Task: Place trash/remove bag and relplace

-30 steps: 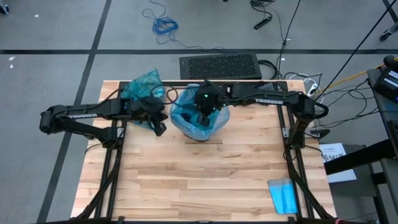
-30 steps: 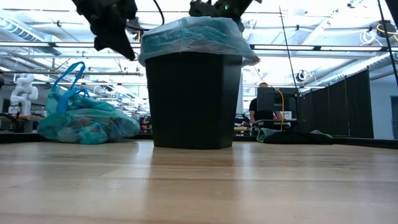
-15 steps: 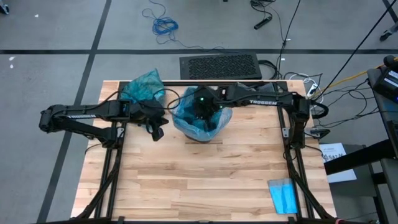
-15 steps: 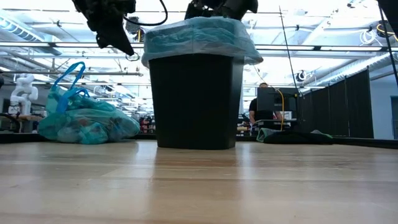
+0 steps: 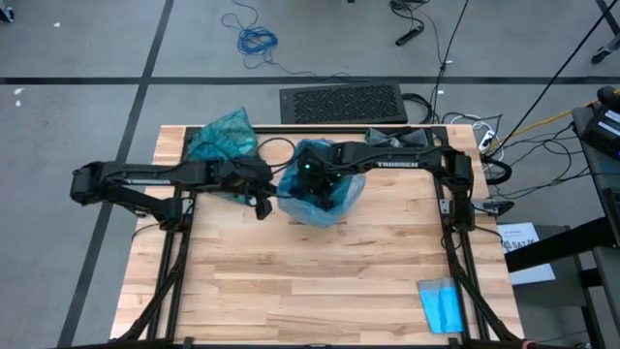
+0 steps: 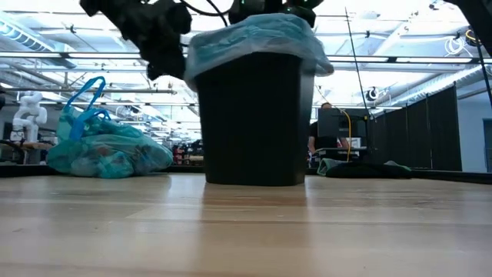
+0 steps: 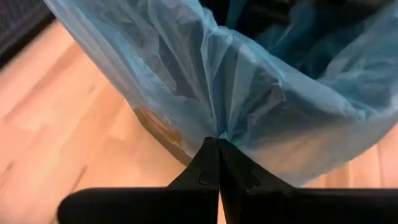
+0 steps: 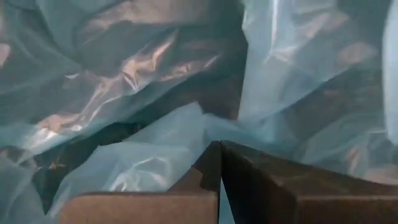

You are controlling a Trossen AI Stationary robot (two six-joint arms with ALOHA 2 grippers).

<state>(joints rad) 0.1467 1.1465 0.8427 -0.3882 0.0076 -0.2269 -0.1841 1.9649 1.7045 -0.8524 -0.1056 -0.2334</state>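
A robotics lab: beyond the wooden worktop [image 6: 246, 231] stand a white humanoid robot [image 6: 28, 115], dark partition panels [image 6: 438, 131] and ceiling trusses overhead.

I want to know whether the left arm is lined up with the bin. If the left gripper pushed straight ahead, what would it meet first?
Most likely the light blue plastic liner draped over the black bin's rim. The shut left gripper already points at a fold of it, apparently touching.

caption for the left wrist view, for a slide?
Left claw shut, touching the overhanging edge of the sky-blue bag draped on the black bin above the wooden table.
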